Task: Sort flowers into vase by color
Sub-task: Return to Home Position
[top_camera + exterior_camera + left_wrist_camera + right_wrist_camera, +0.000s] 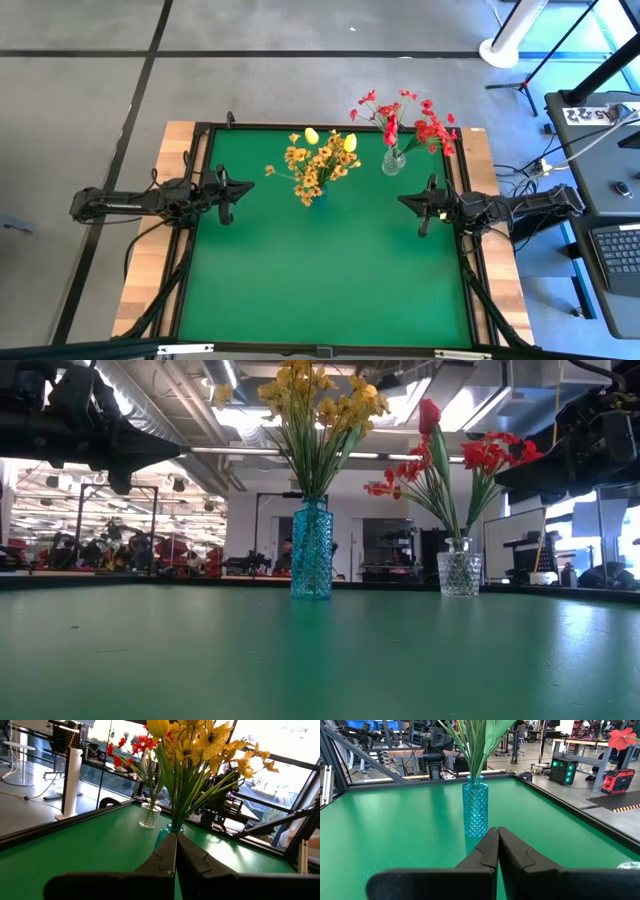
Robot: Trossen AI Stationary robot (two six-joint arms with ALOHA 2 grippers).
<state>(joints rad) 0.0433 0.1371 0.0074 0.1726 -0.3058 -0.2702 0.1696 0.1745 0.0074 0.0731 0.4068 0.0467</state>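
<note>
- Two vases are standing at the worktop's (320, 280) far side: yellow flowers (318, 160) are sitting in the blue vase (318, 198), red flowers (410, 122) in the clear vase (394, 162) nearby.
- Left jaws and right jaws are both clenched on nothing, hanging at opposite worktop edges.
- Risk: right arm (500, 207) swinging wide while homing, clipping overhanging red blooms, tipping the clear vase.

Slim, jointed, matte-black left arm (130, 203) and right arm (530, 203), tapered black left tool (175, 838) and right tool (498, 832).
</note>
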